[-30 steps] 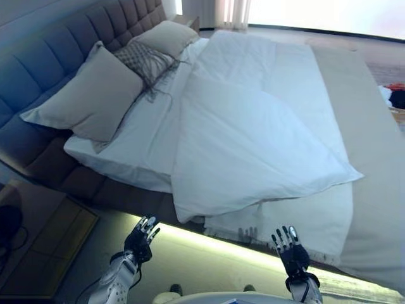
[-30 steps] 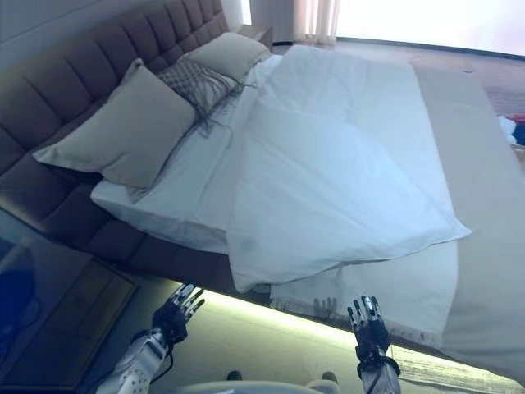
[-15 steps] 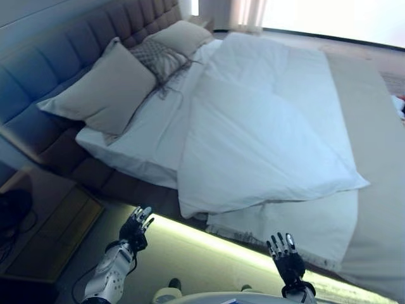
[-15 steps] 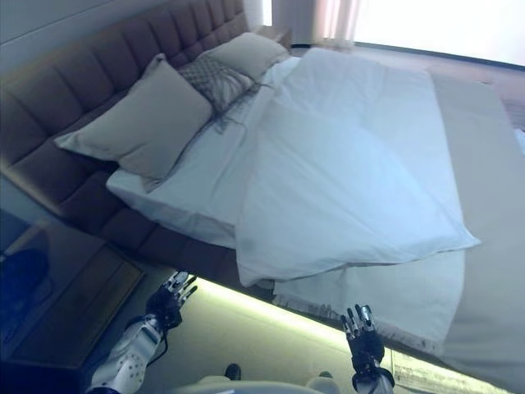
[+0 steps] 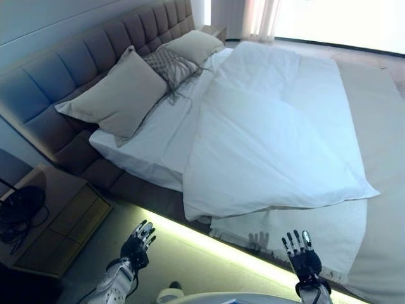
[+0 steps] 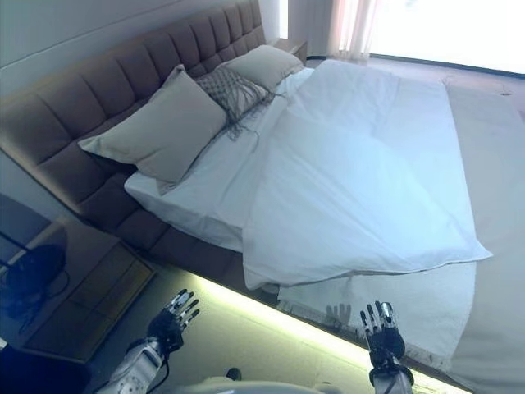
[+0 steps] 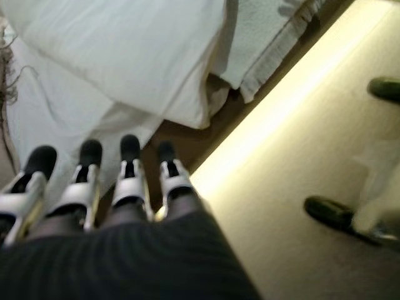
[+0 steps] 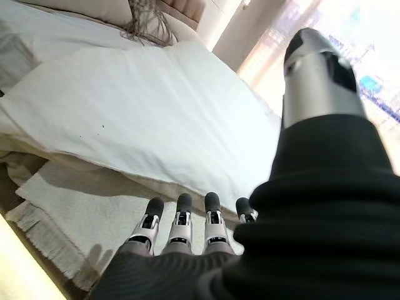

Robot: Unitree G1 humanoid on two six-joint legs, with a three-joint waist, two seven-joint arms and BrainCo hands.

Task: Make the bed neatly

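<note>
We held the left hand (image 5: 138, 244) and right hand (image 5: 304, 256) low beside the bed (image 5: 95, 82), fingers straight and empty. The white duvet (image 5: 272, 139) lay askew, its near corner overhanging the fringed throw (image 5: 310, 225), presumably awaiting a grasp there.

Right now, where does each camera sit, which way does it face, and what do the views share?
Left eye view: on the head, looks down at the bed side; duvet, pillows, both open hands low in the picture.
Right eye view: beside it, same scene; left hand, right hand.
Left wrist view: along the left hand's straight fingers at the duvet corner.
Right wrist view: along the right hand's fingers over the fringed blanket.
All share the duvet's near edge.
</note>
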